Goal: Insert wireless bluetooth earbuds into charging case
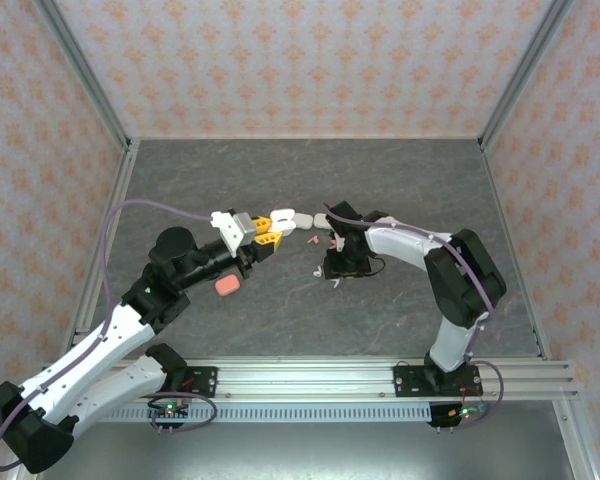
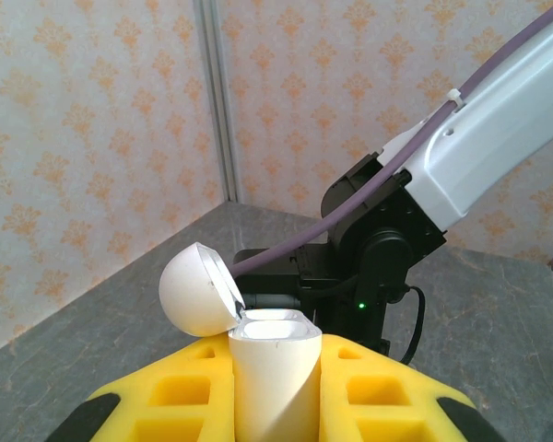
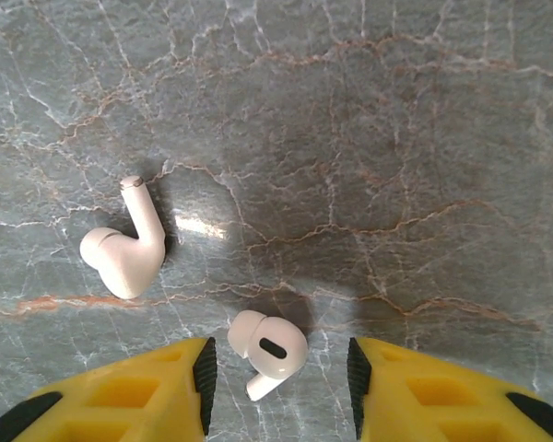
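Observation:
My left gripper point(image 2: 275, 382) is shut on a white charging case point(image 2: 272, 364), held upright between its yellow fingers point(image 2: 184, 391). The case's lid point(image 2: 198, 290) is flipped open to the left and the two wells look empty. From above, the case point(image 1: 282, 216) hangs at mid-table, just left of the right arm. My right gripper point(image 3: 278, 382) points down at the table, open, with a white earbud point(image 3: 269, 348) lying between its pads. There is a gap on each side of it. A second white earbud point(image 3: 124, 253) lies to the upper left.
A pink case point(image 1: 226, 287) lies on the grey marble table point(image 1: 400, 190) under the left arm. A small pink earbud point(image 1: 315, 240) rests between the two grippers. The right arm's black wrist point(image 2: 378, 249) stands close behind the held case. Patterned walls enclose the table.

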You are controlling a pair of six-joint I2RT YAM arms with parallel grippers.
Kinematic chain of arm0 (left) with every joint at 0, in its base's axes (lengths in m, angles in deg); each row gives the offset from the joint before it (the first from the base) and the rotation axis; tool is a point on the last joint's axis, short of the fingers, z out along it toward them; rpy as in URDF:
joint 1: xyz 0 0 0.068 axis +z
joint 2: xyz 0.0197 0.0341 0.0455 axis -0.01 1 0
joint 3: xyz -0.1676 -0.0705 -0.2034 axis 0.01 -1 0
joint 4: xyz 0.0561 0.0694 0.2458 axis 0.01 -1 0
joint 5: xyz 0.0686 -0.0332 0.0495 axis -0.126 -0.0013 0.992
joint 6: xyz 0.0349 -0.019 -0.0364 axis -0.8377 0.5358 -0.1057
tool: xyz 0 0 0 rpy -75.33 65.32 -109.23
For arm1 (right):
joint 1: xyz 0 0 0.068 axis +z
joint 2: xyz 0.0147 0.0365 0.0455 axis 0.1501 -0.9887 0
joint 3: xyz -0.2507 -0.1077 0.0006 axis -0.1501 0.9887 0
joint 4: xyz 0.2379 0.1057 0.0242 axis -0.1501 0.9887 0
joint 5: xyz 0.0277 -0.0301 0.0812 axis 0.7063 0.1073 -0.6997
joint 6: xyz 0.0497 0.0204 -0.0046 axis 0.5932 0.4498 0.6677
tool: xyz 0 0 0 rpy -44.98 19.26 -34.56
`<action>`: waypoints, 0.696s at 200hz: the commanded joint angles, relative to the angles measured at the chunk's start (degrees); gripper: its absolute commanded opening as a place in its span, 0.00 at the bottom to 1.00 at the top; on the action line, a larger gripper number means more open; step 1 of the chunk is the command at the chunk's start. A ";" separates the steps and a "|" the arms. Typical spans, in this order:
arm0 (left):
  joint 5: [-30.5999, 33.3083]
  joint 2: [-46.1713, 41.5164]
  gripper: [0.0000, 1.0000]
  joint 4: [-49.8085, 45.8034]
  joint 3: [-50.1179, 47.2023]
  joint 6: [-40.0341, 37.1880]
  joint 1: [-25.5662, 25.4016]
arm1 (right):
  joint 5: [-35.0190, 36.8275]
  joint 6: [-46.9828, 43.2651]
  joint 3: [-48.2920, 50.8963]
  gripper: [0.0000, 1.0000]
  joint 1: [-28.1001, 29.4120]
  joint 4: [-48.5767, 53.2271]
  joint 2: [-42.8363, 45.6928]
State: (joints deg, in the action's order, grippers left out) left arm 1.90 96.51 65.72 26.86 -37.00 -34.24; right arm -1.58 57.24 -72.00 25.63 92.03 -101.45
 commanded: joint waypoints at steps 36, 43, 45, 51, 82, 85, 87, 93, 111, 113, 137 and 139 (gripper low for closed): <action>-0.40 -1.00 0.00 0.32 -0.04 -0.06 -0.34 | 2.42 -0.47 -2.22 0.41 1.09 1.55 -2.00; -0.42 -1.10 0.00 0.35 -0.04 -0.07 -0.34 | 2.42 -0.33 -2.28 0.40 1.15 1.41 -2.12; -0.40 -1.10 0.00 0.25 -0.04 -0.08 -0.32 | 2.39 -0.32 -2.30 0.40 1.16 1.39 -2.17; -0.32 -1.08 0.00 0.20 -0.04 -0.06 -0.33 | 2.29 -0.34 -2.37 0.39 1.29 1.29 -2.37; -0.14 -1.18 0.00 -0.48 0.21 -0.07 -0.34 | 2.19 -0.32 -2.83 0.36 1.75 1.34 -3.31; -0.13 -1.19 0.00 -0.47 0.22 -0.05 -0.40 | 2.15 -0.35 -2.82 0.36 1.82 1.36 -3.39; -0.13 -1.19 0.00 -0.48 0.22 -0.06 -0.36 | 2.12 -0.34 -2.83 0.36 1.78 1.37 -3.43; -0.05 -1.25 0.00 -0.51 0.17 -0.07 -0.34 | 2.18 -0.31 -2.75 0.35 1.86 1.38 -3.48; 0.17 -1.39 0.00 -0.71 0.08 0.03 -0.34 | 2.03 -0.31 -2.66 0.32 1.99 1.31 -3.47; 0.21 -1.44 0.00 -0.69 0.12 0.03 -0.34 | 2.07 -0.38 -2.61 0.31 1.96 1.34 -3.41; 0.39 -1.63 0.00 -0.73 -0.09 0.32 -0.34 | 2.62 -0.83 -2.32 0.27 1.99 1.29 -2.23; 0.40 -1.59 0.00 -0.70 -0.05 0.36 -0.34 | 2.70 -0.88 -2.24 0.27 1.96 1.25 -2.05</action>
State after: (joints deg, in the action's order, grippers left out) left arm 1.94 96.38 65.53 26.86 -36.98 -34.24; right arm -0.05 57.15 -73.62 27.11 92.46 -104.25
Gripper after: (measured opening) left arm 0.191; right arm 0.283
